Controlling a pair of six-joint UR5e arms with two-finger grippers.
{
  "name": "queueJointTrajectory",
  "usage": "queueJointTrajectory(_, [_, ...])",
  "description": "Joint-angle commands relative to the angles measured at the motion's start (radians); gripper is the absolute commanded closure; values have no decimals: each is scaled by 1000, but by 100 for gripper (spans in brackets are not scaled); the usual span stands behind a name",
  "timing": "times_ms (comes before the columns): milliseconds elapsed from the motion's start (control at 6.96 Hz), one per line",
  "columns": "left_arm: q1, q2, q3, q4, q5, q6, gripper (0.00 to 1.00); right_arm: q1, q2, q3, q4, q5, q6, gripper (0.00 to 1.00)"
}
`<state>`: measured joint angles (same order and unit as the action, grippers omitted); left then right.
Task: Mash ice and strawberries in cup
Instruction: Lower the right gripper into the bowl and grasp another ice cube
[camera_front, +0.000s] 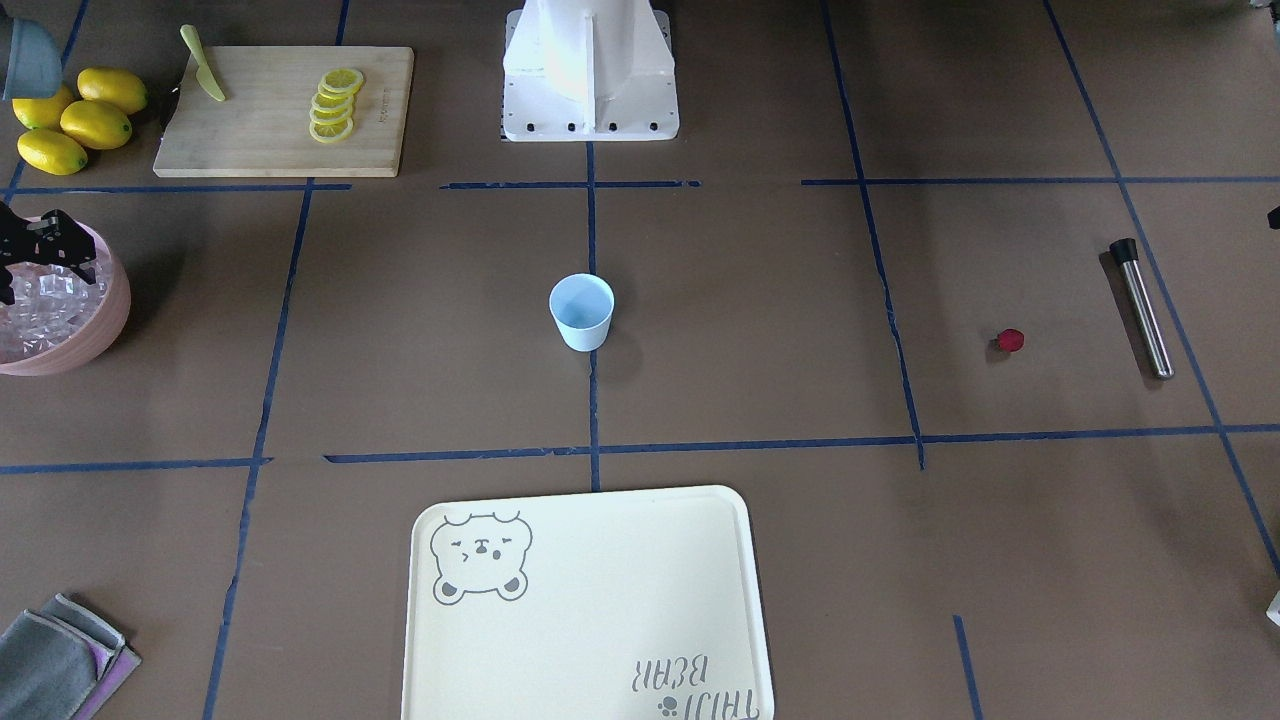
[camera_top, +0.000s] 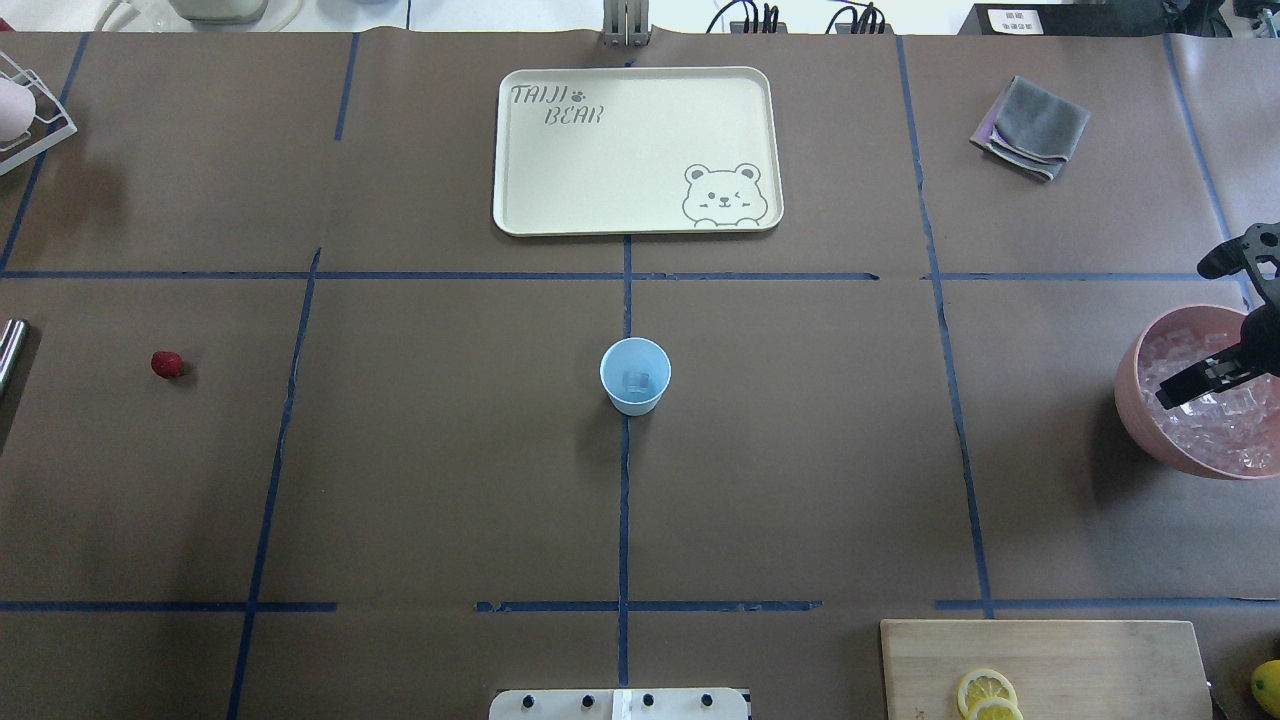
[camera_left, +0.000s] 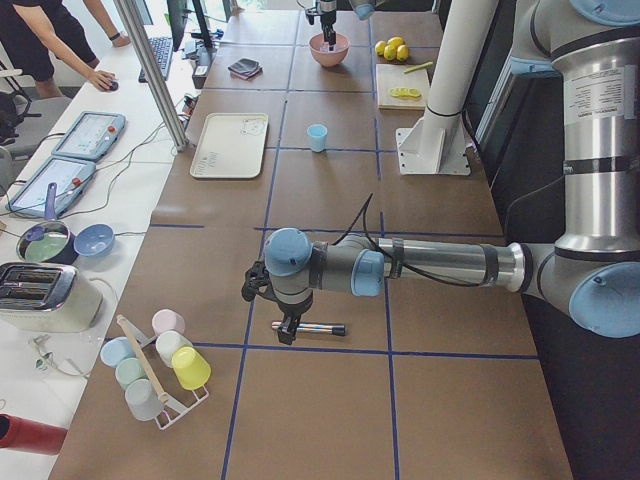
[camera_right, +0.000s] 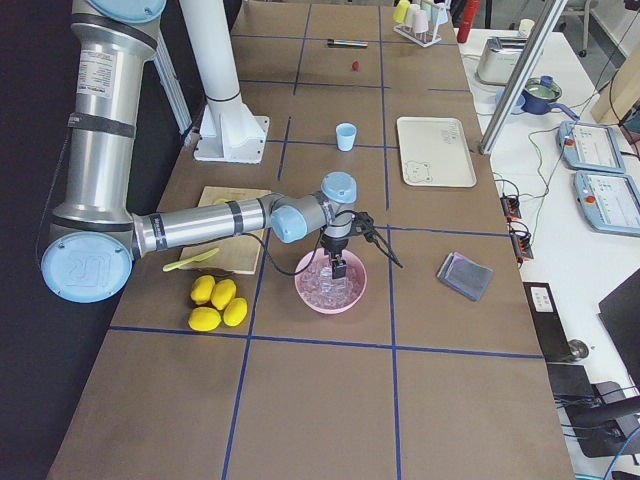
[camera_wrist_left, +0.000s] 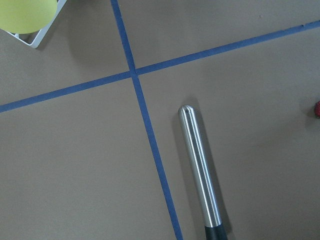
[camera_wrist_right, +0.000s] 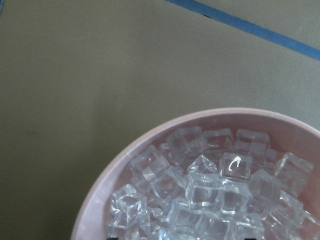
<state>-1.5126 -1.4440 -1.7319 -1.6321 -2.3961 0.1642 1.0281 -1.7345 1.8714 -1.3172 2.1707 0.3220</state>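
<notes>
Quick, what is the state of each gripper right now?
Left gripper: over the metal rod; open or closed cannot be told.
Right gripper: open, over the ice in the bowl.

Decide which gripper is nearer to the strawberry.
Left. The left gripper hovers over the metal rod lying near the strawberry; the right gripper is at the pink bowl of ice, far off at the opposite end.

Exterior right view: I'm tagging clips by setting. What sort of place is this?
Probably a robotics lab, not a kitchen: blue tape grid on the table, teach pendants on the side bench.
</notes>
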Motion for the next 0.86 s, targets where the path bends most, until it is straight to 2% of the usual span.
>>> queueJointTrajectory(0, [0,1,0,0,0,0,0,-8,-5,-6,0,-8,-6,16])
queueJointTrajectory(288, [0,1,-1,0,-2,0,0,-20,-5,-9,-4,-14,-6,22])
queueJointTrajectory(575, [0,1,-1,0,-2,0,0,-31,-5,-17,-7,-22,-6,22])
queueJointTrajectory(719, [0,1,-1,0,-2,0,0,-32,-5,-17,-7,-22,-6,34])
